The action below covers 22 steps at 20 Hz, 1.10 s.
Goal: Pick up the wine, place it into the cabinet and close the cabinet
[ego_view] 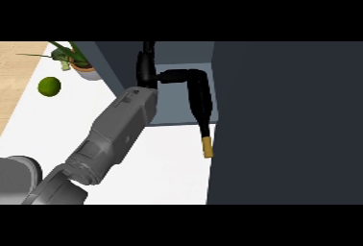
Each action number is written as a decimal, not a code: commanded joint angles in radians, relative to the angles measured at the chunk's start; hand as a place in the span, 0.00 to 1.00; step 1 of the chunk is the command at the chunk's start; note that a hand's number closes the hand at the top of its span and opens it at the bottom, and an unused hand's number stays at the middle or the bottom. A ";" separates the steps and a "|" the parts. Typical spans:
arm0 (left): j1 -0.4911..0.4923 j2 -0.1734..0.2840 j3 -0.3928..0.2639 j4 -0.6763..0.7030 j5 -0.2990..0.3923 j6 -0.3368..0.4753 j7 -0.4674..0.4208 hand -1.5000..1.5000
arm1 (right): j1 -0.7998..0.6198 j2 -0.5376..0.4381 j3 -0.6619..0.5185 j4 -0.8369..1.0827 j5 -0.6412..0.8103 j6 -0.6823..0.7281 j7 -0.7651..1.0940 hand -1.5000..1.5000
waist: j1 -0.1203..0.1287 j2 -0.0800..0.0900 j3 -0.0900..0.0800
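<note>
The wine bottle [200,103] is black with a gold cap. It lies slanted in the open cabinet [174,113], thick end at the back, with its neck sticking out over the front edge of the cabinet floor. My left hand [147,69] reaches into the cabinet from the lower left on a grey forearm. Its fingers [172,76] curl to the right onto the bottle's thick end. The dark cabinet door [284,125] stands open and fills the right side. My right hand does not show.
On the white counter [170,168], a green lime [49,86] lies at the left and a potted plant [77,65] stands at the back left. Wooden floor shows past the counter's left edge.
</note>
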<state>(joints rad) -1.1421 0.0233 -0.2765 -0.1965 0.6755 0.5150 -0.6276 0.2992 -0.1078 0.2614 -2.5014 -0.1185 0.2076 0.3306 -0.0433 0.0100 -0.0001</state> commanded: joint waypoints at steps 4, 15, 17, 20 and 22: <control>0.068 -0.006 0.009 -0.129 -0.011 -0.040 -0.051 0.00 | 0.063 -0.024 -0.048 -0.183 -0.126 -0.005 0.087 0.00 | 0.039 -0.017 0.000; 0.247 -0.003 -0.057 -0.462 -0.040 -0.003 0.065 0.00 | 0.106 -0.006 0.015 -0.219 -0.054 -0.023 0.069 0.00 | 0.056 -0.027 0.000; 0.342 -0.004 -0.102 -0.543 -0.062 -0.007 0.057 0.00 | 0.144 -0.014 -0.012 -0.208 -0.081 -0.013 0.043 0.00 | 0.060 -0.031 0.001; 0.414 -0.006 -0.128 -0.640 -0.074 0.011 0.066 0.00 | 0.112 -0.028 -0.014 -0.245 -0.095 -0.023 0.088 0.00 | 0.054 -0.026 0.000; 0.464 -0.005 -0.161 -0.755 -0.077 0.009 0.094 0.00 | 0.057 -0.019 -0.024 -0.222 -0.073 -0.053 0.113 0.00 | 0.063 -0.026 0.000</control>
<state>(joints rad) -0.7759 0.0294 -0.3907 -0.8053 0.6140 0.5098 -0.5488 0.3314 -0.1044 0.2663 -2.5146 -0.1152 0.1736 0.3402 0.0189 -0.0166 -0.0001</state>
